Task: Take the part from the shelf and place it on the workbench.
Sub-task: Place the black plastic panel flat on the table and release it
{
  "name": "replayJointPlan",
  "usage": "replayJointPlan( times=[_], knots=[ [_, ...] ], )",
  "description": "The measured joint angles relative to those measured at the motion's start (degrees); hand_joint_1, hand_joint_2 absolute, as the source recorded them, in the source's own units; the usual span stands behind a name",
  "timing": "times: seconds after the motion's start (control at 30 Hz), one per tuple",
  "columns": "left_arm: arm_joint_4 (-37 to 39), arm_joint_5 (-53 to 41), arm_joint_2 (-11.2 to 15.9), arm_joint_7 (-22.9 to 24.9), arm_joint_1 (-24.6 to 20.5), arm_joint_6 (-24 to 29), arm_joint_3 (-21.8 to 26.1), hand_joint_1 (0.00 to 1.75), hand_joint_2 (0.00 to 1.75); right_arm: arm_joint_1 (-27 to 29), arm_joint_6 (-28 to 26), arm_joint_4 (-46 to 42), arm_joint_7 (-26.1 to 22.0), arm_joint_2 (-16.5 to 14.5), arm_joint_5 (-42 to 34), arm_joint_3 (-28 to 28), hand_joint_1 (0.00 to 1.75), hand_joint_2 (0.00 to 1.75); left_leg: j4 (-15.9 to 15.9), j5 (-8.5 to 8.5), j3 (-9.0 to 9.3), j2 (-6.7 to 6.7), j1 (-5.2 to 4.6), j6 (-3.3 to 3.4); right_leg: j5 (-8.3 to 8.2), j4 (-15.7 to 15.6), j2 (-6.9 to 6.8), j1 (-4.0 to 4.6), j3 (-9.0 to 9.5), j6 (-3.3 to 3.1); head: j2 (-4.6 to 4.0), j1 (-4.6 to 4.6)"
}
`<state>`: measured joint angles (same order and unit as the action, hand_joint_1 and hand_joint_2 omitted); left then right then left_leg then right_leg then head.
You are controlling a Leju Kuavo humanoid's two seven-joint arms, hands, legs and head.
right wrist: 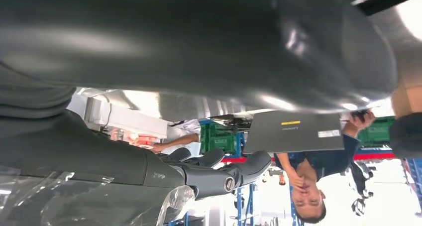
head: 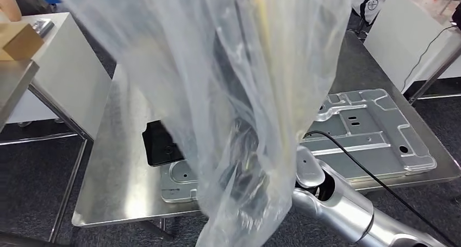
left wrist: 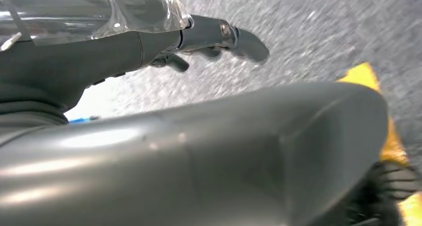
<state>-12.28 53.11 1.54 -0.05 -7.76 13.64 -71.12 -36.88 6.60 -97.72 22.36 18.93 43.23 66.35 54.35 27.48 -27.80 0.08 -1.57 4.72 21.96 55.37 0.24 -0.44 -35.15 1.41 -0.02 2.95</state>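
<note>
closest to my head camera hangs a clear plastic bag (head: pixel 228 94) that blocks most of what i need to see. through it i can make out a dark shape, which i take to be the part, but i can't confirm that. i judge it's lying on the workbench (head: pixel 117 165), already set down.

the right arm (head: pixel 337 203) reaches in under the bag. in its wrist view the right hand (right wrist: pixel 209 173) has curled fingers beside plastic film, but i can't tell whether they grip anything. the left hand (left wrist: pixel 214 39) is open and empty.

on the bench lies a metal plate (head: pixel 369 133) with a black cable (head: pixel 369 173) crossing it, and a black block (head: pixel 160 143).

risks i see: lowering blind onto the plate or block, or the bag snagging the cable.
</note>
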Motion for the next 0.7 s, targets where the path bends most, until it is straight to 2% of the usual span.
replayJointPlan(
  times=[0.07,0.1,0.13,0.17,0.23,0.27,0.3,0.33,0.37,0.4,0.43,0.47,0.5,0.6,0.63,0.67,0.7],
  knots=[
    [-0.02,0.00,-0.04,-0.02,-0.02,0.02,0.00,0.00,0.00,0.07,0.01,-0.04,0.03,0.09,0.00,-0.04,0.00,0.00,-0.81,-1.19,-0.13,0.15,-0.27,-0.08,-0.57,-0.24,-0.08,-0.35,-0.11,0.62,0.00,0.15],
    [-0.02,0.01,-0.02,0.00,0.00,0.03,0.00,0.00,0.00,0.09,0.01,-0.08,0.03,0.11,0.01,-0.05,0.00,0.00,-1.29,-1.69,-0.23,0.17,-0.06,-0.20,-0.35,-0.05,-0.06,-0.33,-0.34,0.89,0.00,0.19],
    [-0.02,0.00,-0.02,-0.01,0.02,0.03,0.00,0.00,0.00,0.08,0.01,-0.11,0.04,0.16,0.01,-0.08,0.00,0.00,-1.60,-2.30,-0.51,0.23,0.23,-0.22,0.76,0.88,-0.05,-0.27,-0.80,1.16,0.00,0.16],
    [-0.02,0.00,-0.05,-0.03,0.03,0.03,0.00,0.00,0.00,0.06,0.01,-0.13,0.07,0.24,0.01,-0.11,0.00,0.00,-1.92,-2.96,-0.88,0.29,0.57,-0.23,2.77,2.94,-0.03,-0.22,-1.60,1.41,0.00,0.11],
    [-0.02,-0.01,-0.19,-0.07,0.07,-0.01,0.00,0.00,0.00,0.07,0.01,-0.14,0.11,0.35,0.01,-0.20,0.00,0.00,-1.93,-3.86,-1.97,0.33,0.79,-0.18,8.04,10.06,-0.03,-0.31,-3.88,1.89,0.00,-0.03],
    [-0.02,0.00,-0.27,-0.09,0.11,-0.02,-0.01,0.00,0.00,0.10,0.02,-0.14,0.13,0.39,0.00,-0.22,0.00,0.00,-1.87,-4.29,-2.58,0.35,0.88,-0.28,9.85,13.76,-0.04,-0.38,-4.84,2.15,0.00,-0.05],
    [-0.02,0.00,-0.36,-0.09,0.12,-0.04,-0.01,0.00,0.00,0.13,0.04,-0.14,0.13,0.42,0.00,-0.23,0.00,0.00,-1.80,-4.72,-3.18,0.37,0.99,-0.39,10.50,16.00,-0.04,-0.45,-5.07,2.39,0.00,-0.07],
    [-0.02,0.00,-0.43,-0.10,0.13,-0.04,-0.01,0.00,0.00,0.14,0.05,-0.13,0.13,0.44,0.00,-0.23,0.00,0.00,-1.69,-5.12,-3.78,0.38,1.17,-0.57,10.02,16.16,-0.05,-0.55,-4.18,2.63,0.00,-0.07],
    [-0.02,0.01,-0.48,-0.10,0.13,-0.04,-0.01,0.00,0.00,0.15,0.07,-0.14,0.13,0.46,0.00,-0.25,0.00,0.00,-1.52,-5.44,-4.30,0.37,1.38,-0.79,8.61,13.75,-0.06,-0.69,-2.09,2.86,0.00,-0.08],
    [-0.02,0.01,-0.51,-0.10,0.13,-0.03,-0.01,0.00,0.00,0.14,0.07,-0.14,0.13,0.47,0.01,-0.28,0.00,0.00,-1.22,-5.67,-4.77,0.33,1.57,-1.03,7.05,9.32,-0.08,-0.91,1.05,3.15,0.00,-0.09],
    [-0.02,0.01,-0.51,-0.10,0.12,-0.02,-0.01,0.00,0.00,0.12,0.08,-0.15,0.14,0.47,0.01,-0.34,0.00,0.00,-0.84,-5.86,-5.25,0.26,1.67,-1.32,6.18,4.74,-0.01,-0.95,4.09,3.27,0.00,-0.14],
    [-0.02,0.01,-0.50,-0.10,0.13,0.00,-0.01,0.00,0.00,0.14,0.09,-0.20,0.14,0.46,0.01,-0.39,0.00,0.00,-0.52,-6.03,-5.60,0.18,1.66,-1.62,5.57,1.46,0.11,-0.95,6.20,3.04,0.00,-0.19],
    [-0.02,0.01,-0.49,-0.10,0.13,0.01,-0.01,0.00,0.00,0.14,0.11,-0.24,0.15,0.46,0.01,-0.44,0.00,0.00,-0.17,-6.20,-5.89,0.10,1.58,-1.91,5.50,-0.54,0.24,-0.94,7.35,2.71,0.00,-0.21],
    [-0.02,-0.01,-0.49,-0.09,0.23,0.02,-0.01,0.00,0.00,0.13,0.20,-0.33,0.18,0.47,0.02,-0.47,0.00,0.00,0.36,-6.84,-6.65,-0.02,1.53,-2.76,5.31,-0.49,0.36,-0.80,6.52,1.25,0.00,-0.17],
    [-0.02,-0.02,-0.50,-0.09,0.31,0.02,-0.01,0.00,0.00,0.12,0.23,-0.34,0.19,0.47,0.03,-0.49,0.00,0.00,1.03,-6.18,-7.16,-0.01,1.66,-3.07,4.98,-0.38,0.31,-0.80,6.02,0.71,0.00,-0.15],
    [-0.02,-0.03,-0.52,-0.08,0.37,0.02,-0.02,0.00,0.00,0.11,0.26,-0.36,0.21,0.46,0.04,-0.50,0.00,0.00,2.72,-4.56,-7.93,0.00,1.78,-3.36,4.52,-0.38,0.26,-0.85,5.47,0.18,0.00,-0.14],
    [-0.02,-0.03,-0.54,-0.08,0.38,0.02,-0.02,0.00,0.00,0.10,0.28,-0.38,0.21,0.46,0.05,-0.51,0.00,0.00,5.44,-2.19,-8.96,0.01,1.90,-3.63,4.02,-0.41,0.22,-0.90,4.89,-0.26,0.00,-0.10]
  ],
)
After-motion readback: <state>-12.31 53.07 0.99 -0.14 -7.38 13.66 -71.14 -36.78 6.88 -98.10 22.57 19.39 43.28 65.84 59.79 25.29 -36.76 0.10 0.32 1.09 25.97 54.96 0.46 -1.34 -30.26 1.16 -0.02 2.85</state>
